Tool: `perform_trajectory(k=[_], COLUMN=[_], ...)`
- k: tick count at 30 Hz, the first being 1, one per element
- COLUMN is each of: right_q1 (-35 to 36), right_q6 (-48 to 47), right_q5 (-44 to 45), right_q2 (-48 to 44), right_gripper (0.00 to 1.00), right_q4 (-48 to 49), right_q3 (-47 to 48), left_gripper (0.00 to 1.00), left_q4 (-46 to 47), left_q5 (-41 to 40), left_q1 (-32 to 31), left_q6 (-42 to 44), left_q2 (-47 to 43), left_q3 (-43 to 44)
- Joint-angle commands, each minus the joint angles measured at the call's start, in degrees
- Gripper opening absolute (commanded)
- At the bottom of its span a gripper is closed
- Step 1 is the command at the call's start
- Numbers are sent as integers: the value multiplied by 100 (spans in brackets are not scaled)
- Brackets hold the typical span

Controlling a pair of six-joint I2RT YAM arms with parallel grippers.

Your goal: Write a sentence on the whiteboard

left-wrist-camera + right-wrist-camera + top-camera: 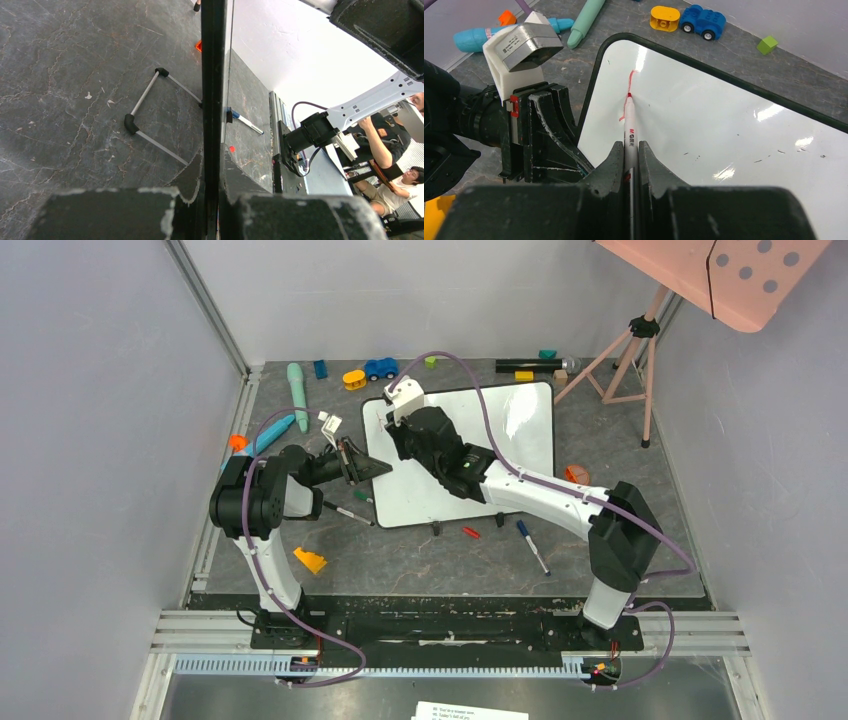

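The left fingers (192, 175) are clamped on the black rim of the whiteboard (724, 130) at its left edge, and the rim runs straight between them. Just beyond, the right fingers (611, 165) are closed tight on a red marker (630, 135). Its tip touches the board near the far left corner, where 1 curved red stroke (631, 80) of the sentence shows. The board lies in the middle of the worktop (620, 560), with the right arm reaching across it. In front of it lie a yellow piece (310, 560), a red cap (471, 532) and a blue-capped pen (532, 546). Behind it sit a yellow block (664, 18), a blue toy car (703, 20) and a green cube (767, 44). The worktop is dark grey and marbled, with grey walls around it. A pink tripod (630, 355) stands at the far right, with a pink dotted panel (740, 275) above it.
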Motion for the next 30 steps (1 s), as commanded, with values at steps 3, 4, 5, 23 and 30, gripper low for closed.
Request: perform_trajectory(k=[3,4,5,23,30], right_q1=[-58,-63,-63,-202,-241], right_q6=[-4,-1,-4,56,85], right_q5=[-8,29,54,501,529], right_q2=[61,61,55,-260,-355], right_gripper=[0,0,0,0,0], right_q4=[25,14,-2,-161,-197], right_q3=[195,192,191,-150,-256], left_gripper=[2,2,2,2,2], left_q4=[306,306,306,306,306], left_q5=[55,58,57,49,54], left_q1=[-81,-86,-82,-83,-82], left_q6=[459,459,459,468,468], left_q2=[93,93,93,87,84], left_q3=[25,24,24,16,14])
